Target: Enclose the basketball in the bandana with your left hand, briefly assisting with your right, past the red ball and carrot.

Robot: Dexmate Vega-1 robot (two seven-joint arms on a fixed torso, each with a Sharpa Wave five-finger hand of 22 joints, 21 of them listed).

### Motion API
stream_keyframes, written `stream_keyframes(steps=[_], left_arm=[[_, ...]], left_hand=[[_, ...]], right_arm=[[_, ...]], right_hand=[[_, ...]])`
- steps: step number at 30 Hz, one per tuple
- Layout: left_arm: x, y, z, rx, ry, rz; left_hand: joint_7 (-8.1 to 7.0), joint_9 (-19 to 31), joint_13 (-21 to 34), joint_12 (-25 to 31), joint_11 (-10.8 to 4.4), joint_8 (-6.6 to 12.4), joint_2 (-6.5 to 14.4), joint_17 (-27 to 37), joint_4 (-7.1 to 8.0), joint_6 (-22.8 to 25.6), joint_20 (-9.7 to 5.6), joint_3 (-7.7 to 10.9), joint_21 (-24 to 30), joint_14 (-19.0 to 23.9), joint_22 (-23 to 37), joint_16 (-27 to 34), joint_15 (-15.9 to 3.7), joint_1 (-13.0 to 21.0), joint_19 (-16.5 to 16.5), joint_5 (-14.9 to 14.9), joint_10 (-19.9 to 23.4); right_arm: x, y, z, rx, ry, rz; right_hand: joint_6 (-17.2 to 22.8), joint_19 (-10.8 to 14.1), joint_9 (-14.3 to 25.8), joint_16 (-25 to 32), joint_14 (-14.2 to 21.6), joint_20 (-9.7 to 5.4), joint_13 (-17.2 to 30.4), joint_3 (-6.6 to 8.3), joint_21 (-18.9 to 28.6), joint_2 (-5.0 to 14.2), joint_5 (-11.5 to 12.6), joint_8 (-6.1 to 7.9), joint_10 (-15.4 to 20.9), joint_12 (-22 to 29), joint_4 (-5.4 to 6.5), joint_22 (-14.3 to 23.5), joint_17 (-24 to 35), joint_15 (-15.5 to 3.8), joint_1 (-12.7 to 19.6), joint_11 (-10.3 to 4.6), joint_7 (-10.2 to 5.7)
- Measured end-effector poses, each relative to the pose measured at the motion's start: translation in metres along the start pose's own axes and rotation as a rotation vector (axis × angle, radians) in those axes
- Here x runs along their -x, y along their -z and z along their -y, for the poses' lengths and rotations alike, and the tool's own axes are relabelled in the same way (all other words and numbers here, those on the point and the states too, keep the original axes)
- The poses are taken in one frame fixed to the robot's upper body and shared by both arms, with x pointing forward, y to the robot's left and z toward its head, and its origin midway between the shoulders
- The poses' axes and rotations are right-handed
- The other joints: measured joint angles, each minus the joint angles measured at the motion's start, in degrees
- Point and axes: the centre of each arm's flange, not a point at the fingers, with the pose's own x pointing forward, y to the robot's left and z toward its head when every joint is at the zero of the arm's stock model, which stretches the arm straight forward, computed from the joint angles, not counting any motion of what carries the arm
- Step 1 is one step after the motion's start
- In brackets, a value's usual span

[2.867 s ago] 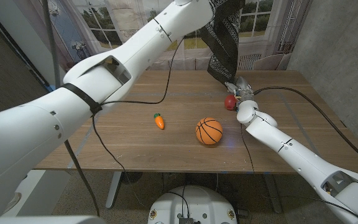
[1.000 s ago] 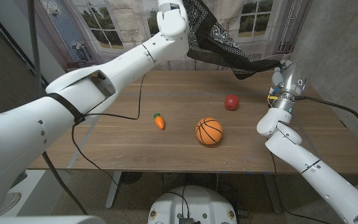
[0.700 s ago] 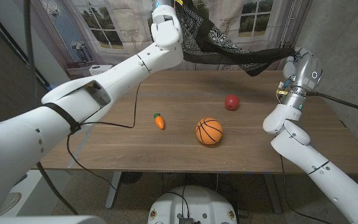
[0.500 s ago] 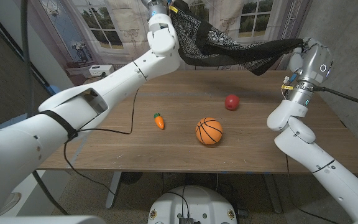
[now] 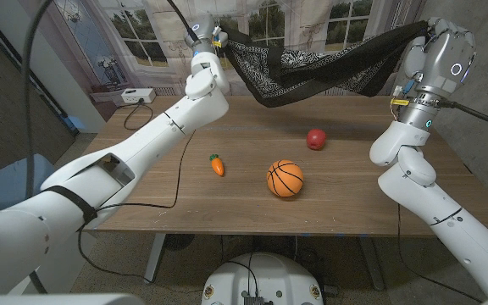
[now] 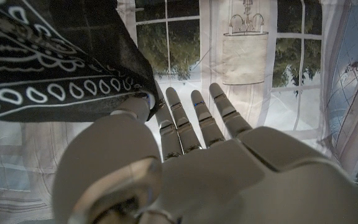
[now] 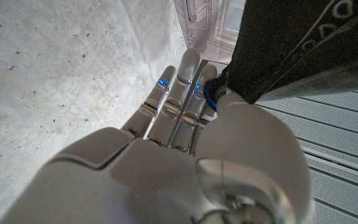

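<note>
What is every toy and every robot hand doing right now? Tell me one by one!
Black paisley bandana: stretched in the air between both hands, sagging in the middle, above the table's far side.
Left hand: raised, pinching one bandana corner.
Right hand: raised, pinching the opposite corner.
Orange basketball: resting on the wooden table, uncovered.
Small red ball: resting on the table, untouched.
Orange toy carrot: lying on the table, untouched.

I have the bandana [image 5: 312, 63] strung in the air above the table's [image 5: 142, 212] far edge, between my left hand [image 5: 203, 34] at 11 o'clock and my right hand [image 5: 435, 47] at 1 o'clock. Below it on the table, the red ball [image 5: 315, 139] lies at 1 o'clock from the basketball [image 5: 285, 179], and the carrot [image 5: 217, 164] sits at 9 o'clock from the basketball.
</note>
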Motion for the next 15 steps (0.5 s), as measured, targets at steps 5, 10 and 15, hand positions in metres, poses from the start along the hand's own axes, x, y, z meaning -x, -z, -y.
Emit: stream_keyframes(steps=[5, 10, 15], left_arm=[[0.005, 0.02, 0.009, 0.022, 0.045, 0.003], [0.009, 0.039, 0.015, 0.043, 0.079, -0.001], [0.013, 0.053, 0.024, 0.092, 0.135, 0.022]], left_hand=[[-0.03, -0.4, 0.0, 0.0, -0.32, 0.22, -0.1, 0.0, -0.47, 0.1, 0.2, -0.48, 0.0, 0.0, 0.0, 0.4, 0.0, 0.4, -0.2, 0.0, 0.7], [-0.35, -1.0, 0.0, -0.4, -0.33, 0.22, -0.5, -0.3, -0.77, 0.8, 0.41, -1.3, 0.0, -0.2, 0.0, 0.4, -0.22, 1.0, -0.4, 0.0, 1.1], [-0.03, -1.8, -0.4, -1.1, 0.0, 0.59, -1.0, -0.5, -0.94, 0.8, 1.05, -2.25, 0.0, -1.0, 0.0, 0.4, -0.08, 1.5, -1.1, -0.4, -0.2]], right_arm=[[-0.007, -0.009, 0.002, 0.015, 0.022, 0.037], [-0.013, -0.015, 0.001, 0.026, 0.031, 0.058], [-0.02, -0.024, 0.0, 0.033, 0.045, 0.084]], right_hand=[[0.0, 0.0, 0.0, -0.1, 0.0, 0.0, 0.3, -0.25, 0.4, 0.0, 0.3, 0.0, 0.2, 0.0, 0.25, 0.0, 0.5, 0.0, 0.0, -0.21, 0.0], [0.0, 0.0, 0.0, -0.1, 0.0, 0.0, 0.2, -0.25, 0.4, 0.0, 0.3, 0.01, 0.2, 0.0, 0.24, 0.0, 0.7, 0.0, 0.0, -0.21, 0.0], [0.0, 0.0, -0.1, -0.1, 0.0, 0.0, 0.3, -0.35, 0.4, -0.01, 0.3, 0.16, 0.2, 0.0, 0.34, 0.0, 1.1, 0.0, 0.0, -0.21, 0.0]])
